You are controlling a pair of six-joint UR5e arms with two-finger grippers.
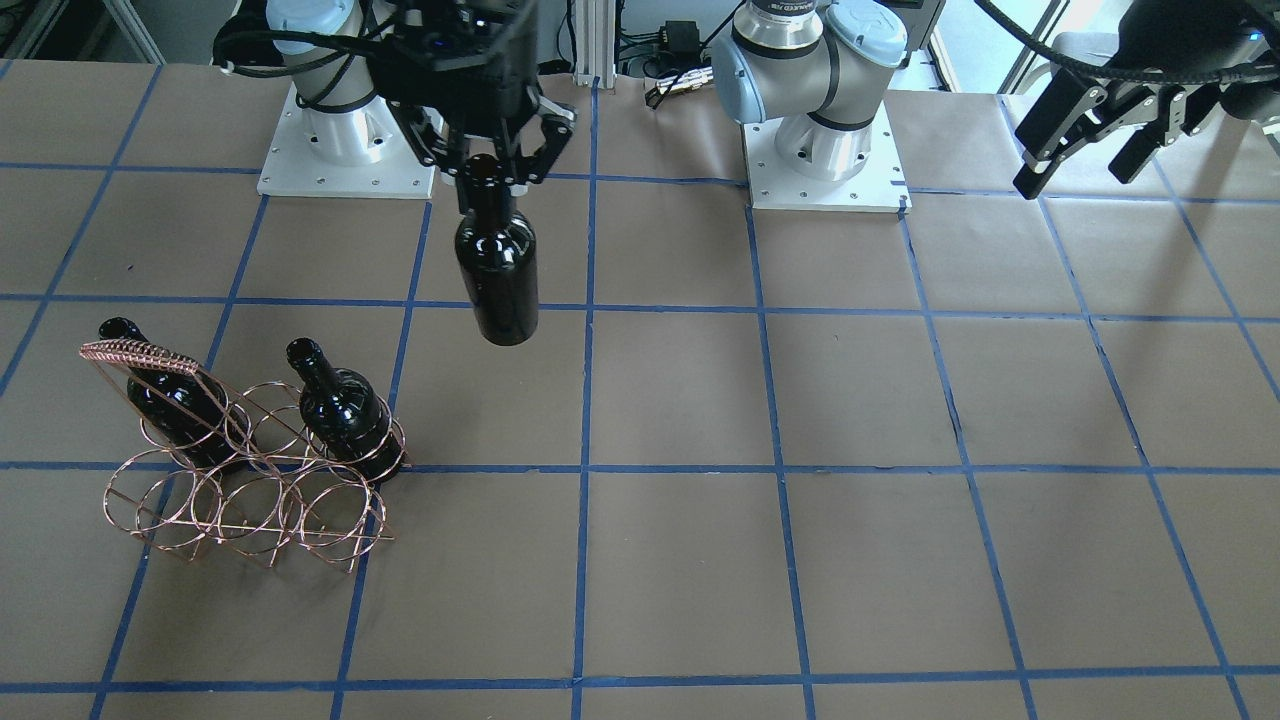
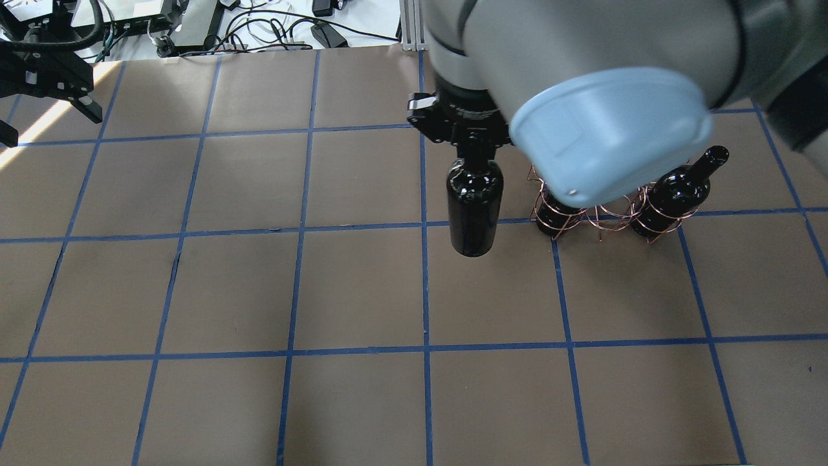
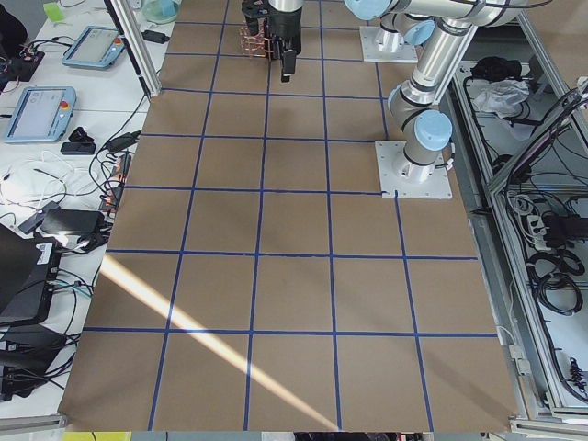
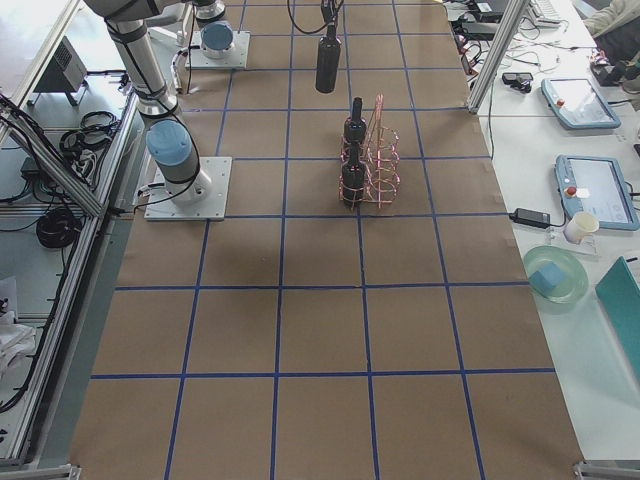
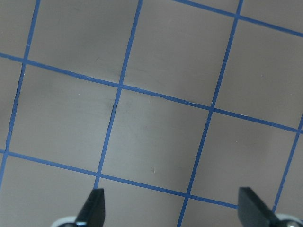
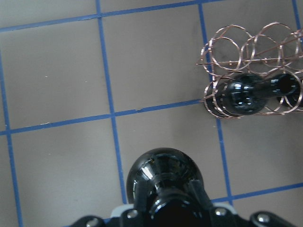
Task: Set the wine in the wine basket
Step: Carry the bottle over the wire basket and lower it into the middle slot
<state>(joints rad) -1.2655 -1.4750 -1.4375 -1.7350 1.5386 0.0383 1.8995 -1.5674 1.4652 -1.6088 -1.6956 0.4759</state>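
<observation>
Glossy black wine; copper wire wine basket; brown table, blue grid.

Silver-grey tubular arms, pale blue joint caps, white screwed base plates, black cables, black left gripper and right gripper.

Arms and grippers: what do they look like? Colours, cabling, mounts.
The left arm and right arm are silver-grey tubes with pale blue joint caps. Each stands on a white square base plate with bolts around its edge. The left gripper and right gripper are black, with linkage-style fingers. A black cable runs to the left wrist.
</observation>
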